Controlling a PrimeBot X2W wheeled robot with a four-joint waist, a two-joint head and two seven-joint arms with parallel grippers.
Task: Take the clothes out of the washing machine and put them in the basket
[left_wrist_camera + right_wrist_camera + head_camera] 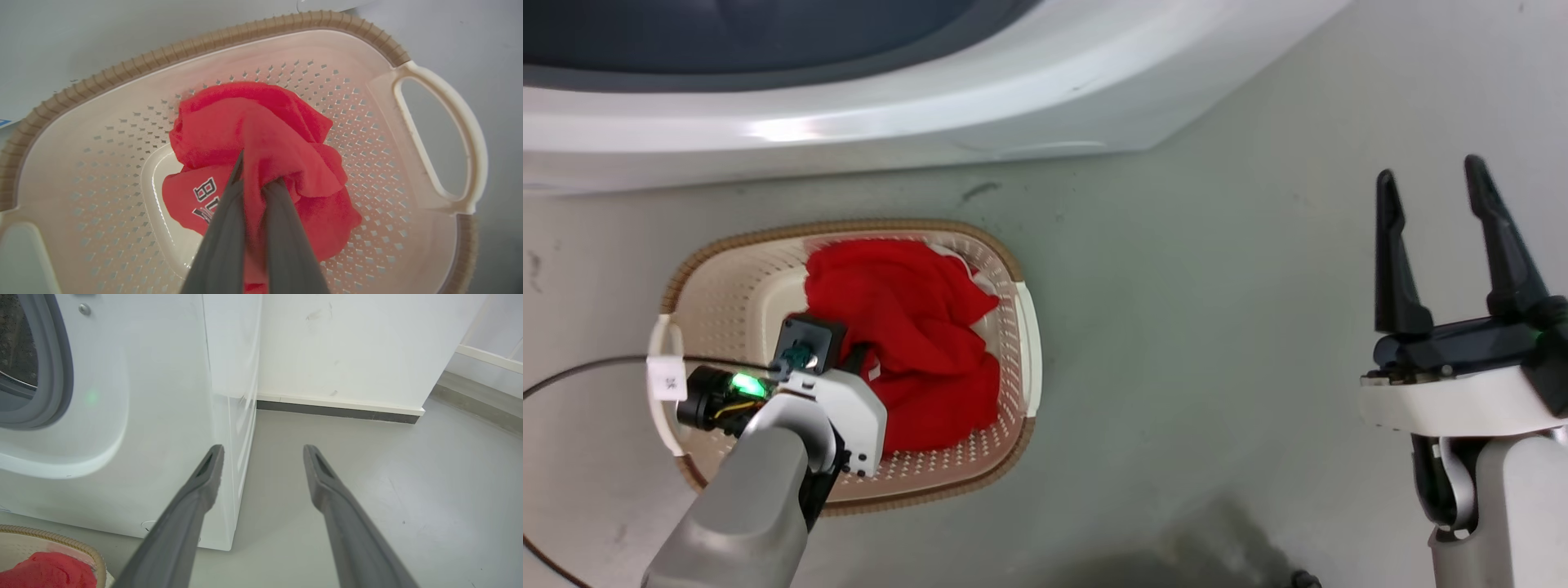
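Observation:
The cream basket [849, 226] with its brown rim stands on the floor just in front of the white washing machine [931, 106]. A heap of red clothes [907, 318] lies inside it. My left wrist [833, 400] hangs over the basket and hides the fingers below. In the left wrist view my left gripper [259, 179] is shut on a fold of the red clothes [253, 118], which show dark print, above the basket [204, 41]. My right gripper [1431, 175] stands open and holds nothing, far right of the basket. Its fingers [212, 469] point past the washing machine [163, 396] corner.
A black cable [580, 371] runs across the floor left of the basket and carries a white tag [668, 380]. Grey floor [1217, 327] stretches between the basket and my right arm. A white wall with a dark baseboard [339, 410] stands right of the machine.

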